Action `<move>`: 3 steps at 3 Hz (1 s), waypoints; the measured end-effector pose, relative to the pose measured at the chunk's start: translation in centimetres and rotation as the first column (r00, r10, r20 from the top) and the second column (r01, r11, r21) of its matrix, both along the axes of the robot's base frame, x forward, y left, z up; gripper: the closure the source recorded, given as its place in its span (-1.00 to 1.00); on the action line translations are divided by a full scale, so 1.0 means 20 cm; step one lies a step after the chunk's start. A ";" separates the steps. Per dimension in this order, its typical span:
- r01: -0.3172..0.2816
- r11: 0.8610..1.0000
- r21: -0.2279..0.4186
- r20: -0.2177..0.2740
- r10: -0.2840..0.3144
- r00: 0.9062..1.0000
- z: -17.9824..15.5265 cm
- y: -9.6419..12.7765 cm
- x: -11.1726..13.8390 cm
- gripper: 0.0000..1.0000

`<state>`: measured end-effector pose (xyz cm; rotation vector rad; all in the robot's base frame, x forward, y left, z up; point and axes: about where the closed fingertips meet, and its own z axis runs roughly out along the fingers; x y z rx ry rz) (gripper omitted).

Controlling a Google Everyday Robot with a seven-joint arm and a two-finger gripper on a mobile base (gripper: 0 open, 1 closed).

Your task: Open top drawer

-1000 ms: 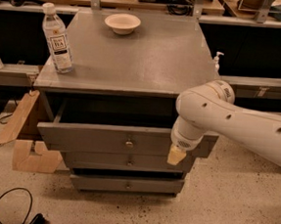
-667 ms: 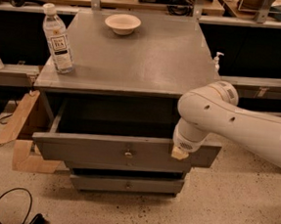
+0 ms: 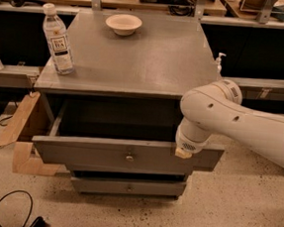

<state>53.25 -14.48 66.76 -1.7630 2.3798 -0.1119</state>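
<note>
Top drawer [image 3: 94, 153] juts near, front running left-right, floor [image 3: 123, 218] open ahead; gripper [image 3: 183, 152] at its right top edge, grip unclear.

Your arm [image 3: 253, 122] comes in from the right edge of the view, a thick white link slanting up and leftward to a rounded joint [image 3: 223, 93]. From there your wrist [image 3: 193, 135] turns straight down. Your gripper [image 3: 183, 152] points downward at the wrist's end, its tan tip at the upper edge of the top drawer [image 3: 94, 153] front, toward its right end.
</note>
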 end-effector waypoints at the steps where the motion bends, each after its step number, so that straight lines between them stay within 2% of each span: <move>1: 0.038 0.999 -0.028 -0.002 -0.038 0.999 0.03 0.00 -0.12 1.00; 2: 0.038 0.999 -0.028 -0.002 -0.038 0.999 0.04 0.00 -0.12 1.00; 3: 0.039 0.998 -0.043 -0.018 -0.040 0.999 0.08 0.01 -0.25 1.00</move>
